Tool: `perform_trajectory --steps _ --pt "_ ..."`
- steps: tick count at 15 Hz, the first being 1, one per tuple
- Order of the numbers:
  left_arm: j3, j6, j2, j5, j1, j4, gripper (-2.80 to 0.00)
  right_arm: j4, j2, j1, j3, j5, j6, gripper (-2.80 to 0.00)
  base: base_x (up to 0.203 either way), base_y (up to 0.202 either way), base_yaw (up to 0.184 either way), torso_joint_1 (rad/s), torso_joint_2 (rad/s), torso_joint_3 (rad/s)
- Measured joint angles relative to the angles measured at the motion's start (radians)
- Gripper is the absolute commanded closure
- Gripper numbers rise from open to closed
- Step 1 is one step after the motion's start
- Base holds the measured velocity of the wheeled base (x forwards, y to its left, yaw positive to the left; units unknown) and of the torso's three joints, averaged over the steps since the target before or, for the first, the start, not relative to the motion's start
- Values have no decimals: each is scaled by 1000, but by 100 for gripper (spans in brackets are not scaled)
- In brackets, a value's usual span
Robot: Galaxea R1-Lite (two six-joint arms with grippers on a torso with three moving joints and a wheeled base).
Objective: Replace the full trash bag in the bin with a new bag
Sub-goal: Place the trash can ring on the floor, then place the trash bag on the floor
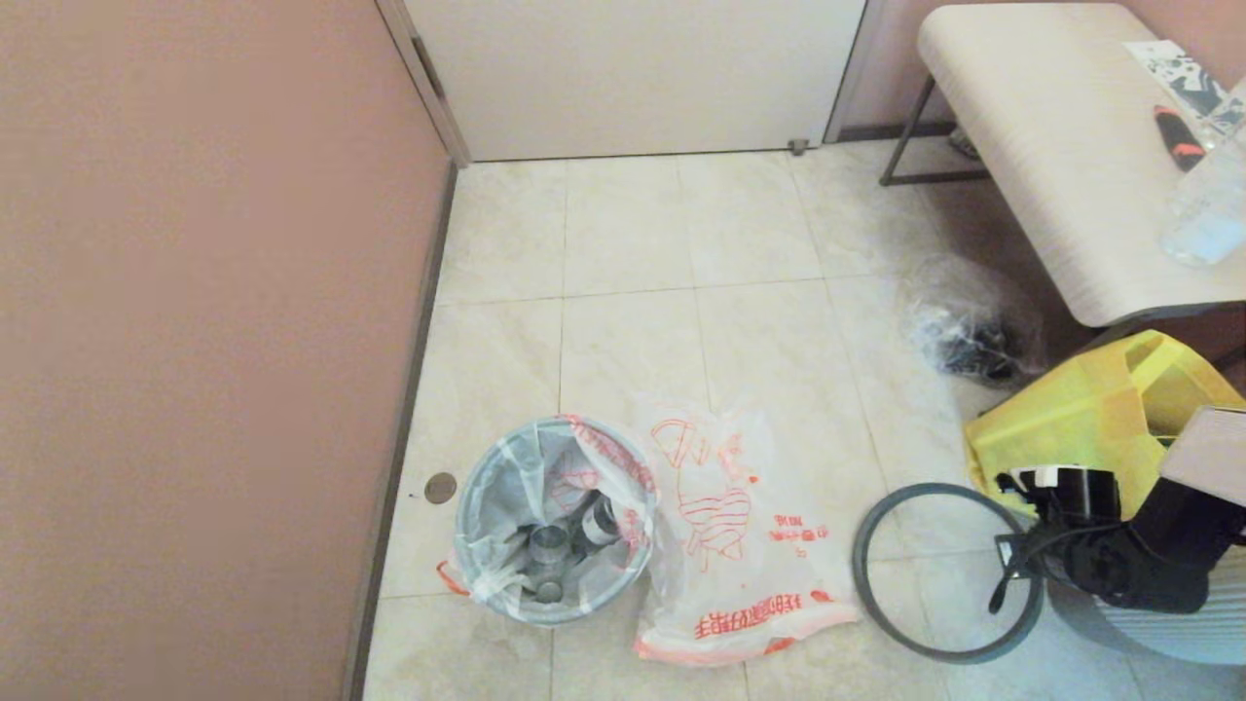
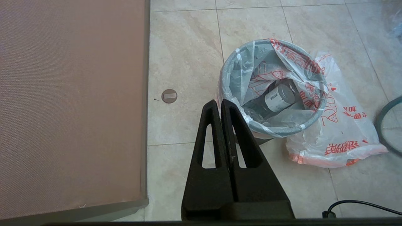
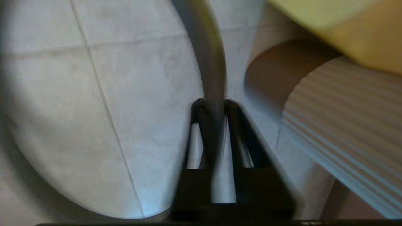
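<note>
Right gripper (image 3: 209, 105) pinches the grey hoop (image 1: 946, 572); left gripper (image 2: 219, 106) hangs with its fingers pressed together, holding nothing.

The right fingers (image 3: 197, 113) are nearly closed, with the hoop's thin band between them; the hoop is held above the floor tiles (image 1: 623, 234) beside a yellow tote (image 1: 1081, 414), well apart from the bin (image 1: 555, 521). The left gripper hovers high above the floor, well away from the bin. The full trash bag (image 1: 526, 487) sits inside the bin, its edge draped over the top, cans (image 1: 550, 545) visible within. The new bag (image 1: 730, 545) lies flat on the floor, touching the bin's right side.
</note>
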Motion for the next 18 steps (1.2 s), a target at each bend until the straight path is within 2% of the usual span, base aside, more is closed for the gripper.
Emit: perform_trajectory --steps 3,7,11,12,16,18 --pt "0 0 0 0 0 1 0 -1 -3 -1 33 -7 3 -280 0 0 0 0 0 0" --pt "0 0 0 0 0 1 0 -5 -93 20 189 -49 4 -280 0 0 0 0 0 0" --pt "0 0 0 0 0 0 0 -153 -199 92 409 -116 -7 -280 0 0 0 0 0 0" --pt "0 0 0 0 0 1 0 -212 -223 118 473 -141 -19 0 0 0 0 0 0 0" --pt "0 0 0 0 0 1 0 -472 -290 256 715 -246 -23 0 0 0 0 0 0 0" --pt "0 0 0 0 0 0 0 -616 -324 300 787 -269 -29 0 0 0 0 0 0 0"
